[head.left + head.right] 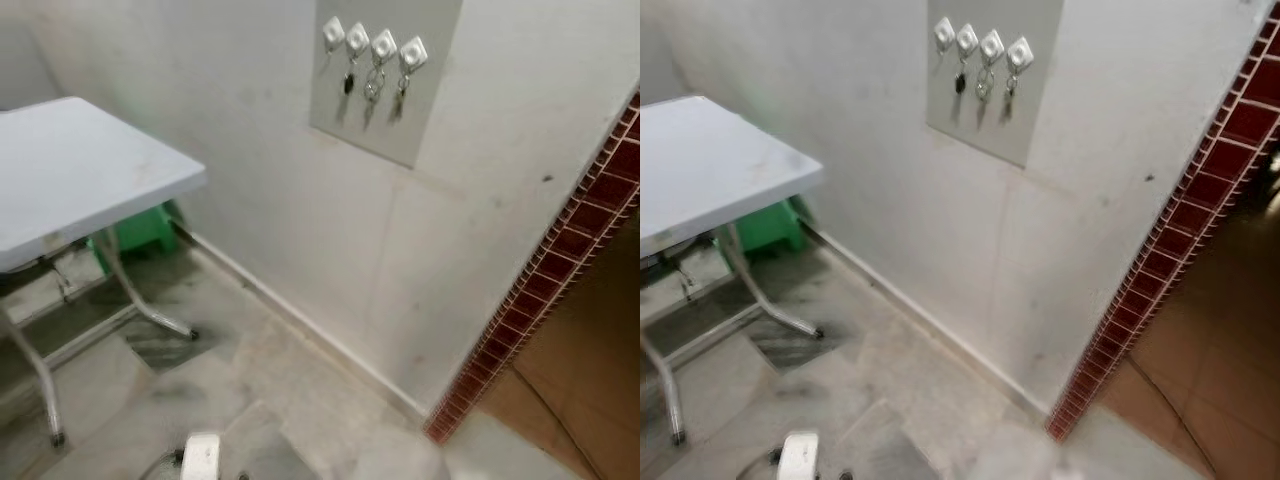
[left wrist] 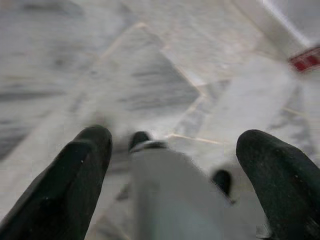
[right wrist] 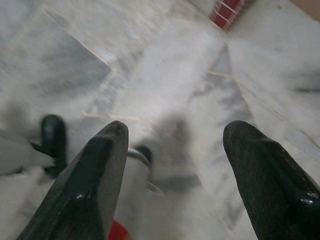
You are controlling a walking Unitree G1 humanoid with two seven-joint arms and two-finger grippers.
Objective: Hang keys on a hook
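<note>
Keys (image 1: 374, 84) on wall hooks (image 1: 371, 45)

- Four white square hooks (image 1: 371, 44) sit in one row on one grey wall panel (image 1: 385, 110).
- Three of those hooks carry hanging keys (image 1: 374, 84); the leftmost hook (image 1: 333, 32) looks bare.
- One white folding table (image 1: 75, 170), with one green bin (image 1: 140, 228) under it.
- One strip of dark red tiles (image 1: 560, 255) along the wall edge.
- Two grippers: left gripper (image 2: 172, 150) and right gripper (image 3: 172, 142), each with two black fingers spread apart, marble floor (image 3: 165, 75) beyond the jaws.
</note>
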